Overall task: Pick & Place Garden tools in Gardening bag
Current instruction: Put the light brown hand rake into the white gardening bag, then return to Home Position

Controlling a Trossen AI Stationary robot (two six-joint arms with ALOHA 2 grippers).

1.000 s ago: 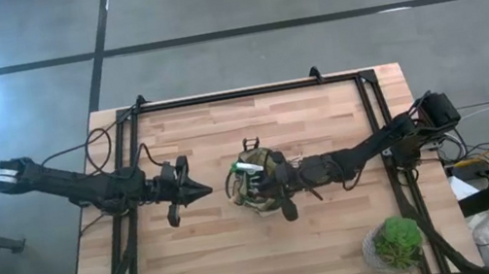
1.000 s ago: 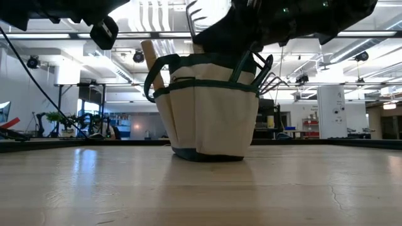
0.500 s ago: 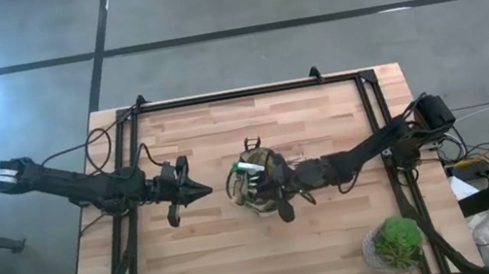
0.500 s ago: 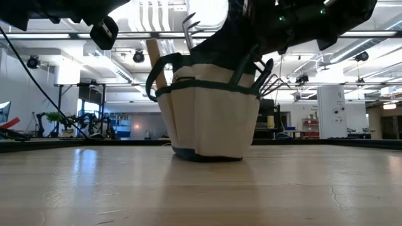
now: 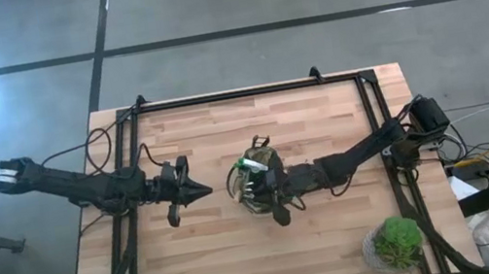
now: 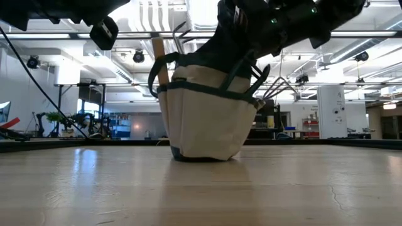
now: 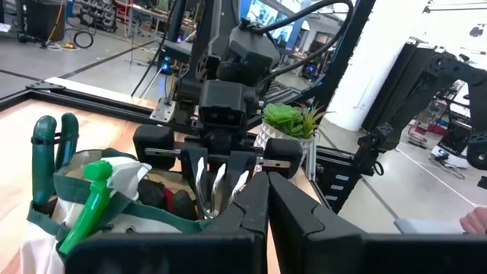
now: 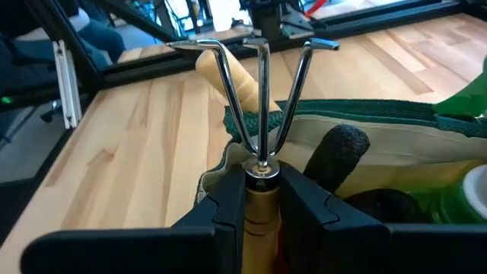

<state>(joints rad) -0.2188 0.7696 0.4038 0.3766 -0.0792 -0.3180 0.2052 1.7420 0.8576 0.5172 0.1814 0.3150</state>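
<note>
From the high view, I've got the right gripper (image 5: 263,189) over the gardening bag (image 5: 254,183) near the middle of the table (image 5: 321,125). The left gripper (image 5: 202,192) waits just beside the bag, fingers pinched shut on nothing. The potted plant (image 5: 397,241) sits well apart, at the table's near right corner

At table height, the bag (image 6: 204,116) leans under my right arm, so I judge it soft-sided and light, quick to tip if I push sideways. A wooden handle (image 6: 159,58) stands out of its rim

The left wrist view looks across at the right gripper (image 7: 219,176) coming down with the fork's tines showing, and the green spray bottle (image 7: 95,196) lying in the bag

My right wrist view shows the fingers closed on the wooden-handled fork (image 8: 259,99) at the collar where the tines meet the handle. It's stiff, with smooth wood, so that collar is the surest hold; I'd lower it straight down
</note>
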